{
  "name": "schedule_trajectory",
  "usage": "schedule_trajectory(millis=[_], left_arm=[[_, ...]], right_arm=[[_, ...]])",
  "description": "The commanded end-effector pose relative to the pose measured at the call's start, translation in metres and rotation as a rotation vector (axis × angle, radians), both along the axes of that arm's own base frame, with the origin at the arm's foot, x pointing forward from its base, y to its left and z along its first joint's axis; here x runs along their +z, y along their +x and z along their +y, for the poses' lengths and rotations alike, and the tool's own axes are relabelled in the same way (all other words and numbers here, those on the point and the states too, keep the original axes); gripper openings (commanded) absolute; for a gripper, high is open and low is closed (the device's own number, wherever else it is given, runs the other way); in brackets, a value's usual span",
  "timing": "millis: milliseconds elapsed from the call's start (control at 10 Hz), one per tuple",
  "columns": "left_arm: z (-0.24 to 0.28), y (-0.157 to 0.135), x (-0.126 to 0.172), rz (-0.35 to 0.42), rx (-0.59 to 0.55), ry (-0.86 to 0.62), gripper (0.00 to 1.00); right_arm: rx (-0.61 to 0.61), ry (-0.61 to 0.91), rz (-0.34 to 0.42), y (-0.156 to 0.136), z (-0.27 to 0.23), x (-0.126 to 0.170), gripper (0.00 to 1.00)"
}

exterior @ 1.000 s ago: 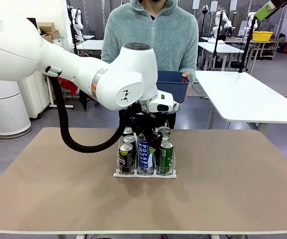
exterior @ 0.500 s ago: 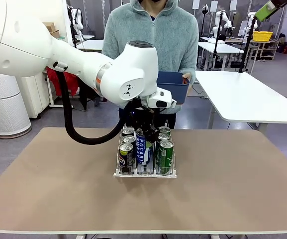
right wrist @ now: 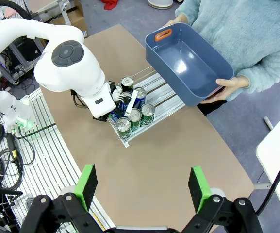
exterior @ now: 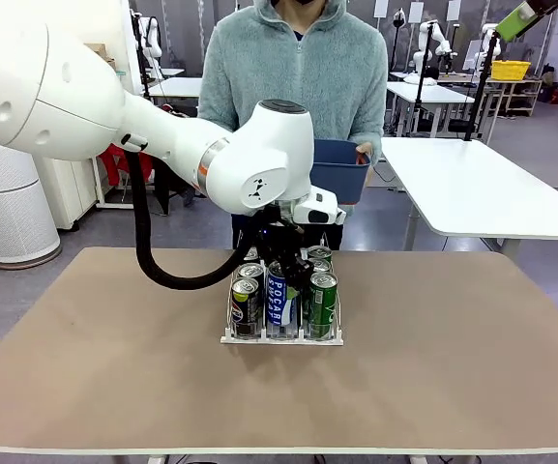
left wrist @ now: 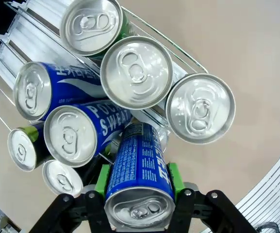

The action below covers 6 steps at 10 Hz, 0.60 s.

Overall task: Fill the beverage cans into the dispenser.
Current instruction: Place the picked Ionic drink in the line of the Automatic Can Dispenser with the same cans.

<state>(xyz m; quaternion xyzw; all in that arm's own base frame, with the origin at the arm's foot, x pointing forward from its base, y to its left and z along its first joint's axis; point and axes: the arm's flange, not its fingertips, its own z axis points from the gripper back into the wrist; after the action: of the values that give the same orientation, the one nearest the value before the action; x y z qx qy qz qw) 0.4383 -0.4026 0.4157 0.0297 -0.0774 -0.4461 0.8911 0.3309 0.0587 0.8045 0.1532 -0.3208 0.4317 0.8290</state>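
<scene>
The dispenser stands mid-table with several beverage cans in its three lanes: a dark can at front left, a green can at front right. My left gripper hangs over the middle lane, shut on a blue can. In the left wrist view the green pads clamp this blue can by its sides, tilted over the other cans' silver tops. My right gripper is open, high above the table, looking down on the dispenser.
A person at the far side holds an empty dark-blue bin in both hands, tilted above the table's far edge. Bare tabletop lies all around the dispenser. My left arm stretches over the table's middle.
My left arm has swung a little to the right above the dispenser. The blue can in its grip has gone from upright to slightly tilted in the middle lane. The right gripper stays open.
</scene>
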Motion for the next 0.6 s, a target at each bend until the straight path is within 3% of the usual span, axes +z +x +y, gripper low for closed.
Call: schedule_trajectory(millis=[0,200,300,500], left_arm=[[-0.001,0.007,0.0,-0.057,-0.003,-0.008,0.57],[0.0,-0.005,0.008,-0.013,-0.067,-0.066,0.57],[-0.003,0.0,-0.004,0.001,-0.006,-0.006,0.57],[-0.006,-0.003,-0.002,0.002,-0.025,-0.019,0.57]], right_arm=[[-0.007,0.0,0.004,-0.003,0.002,-0.003,1.0],[-0.007,0.0,0.004,-0.003,0.002,-0.003,1.0],[-0.007,0.0,0.004,-0.003,0.002,-0.003,1.0],[-0.007,0.0,0.004,-0.003,0.002,-0.003,1.0]])
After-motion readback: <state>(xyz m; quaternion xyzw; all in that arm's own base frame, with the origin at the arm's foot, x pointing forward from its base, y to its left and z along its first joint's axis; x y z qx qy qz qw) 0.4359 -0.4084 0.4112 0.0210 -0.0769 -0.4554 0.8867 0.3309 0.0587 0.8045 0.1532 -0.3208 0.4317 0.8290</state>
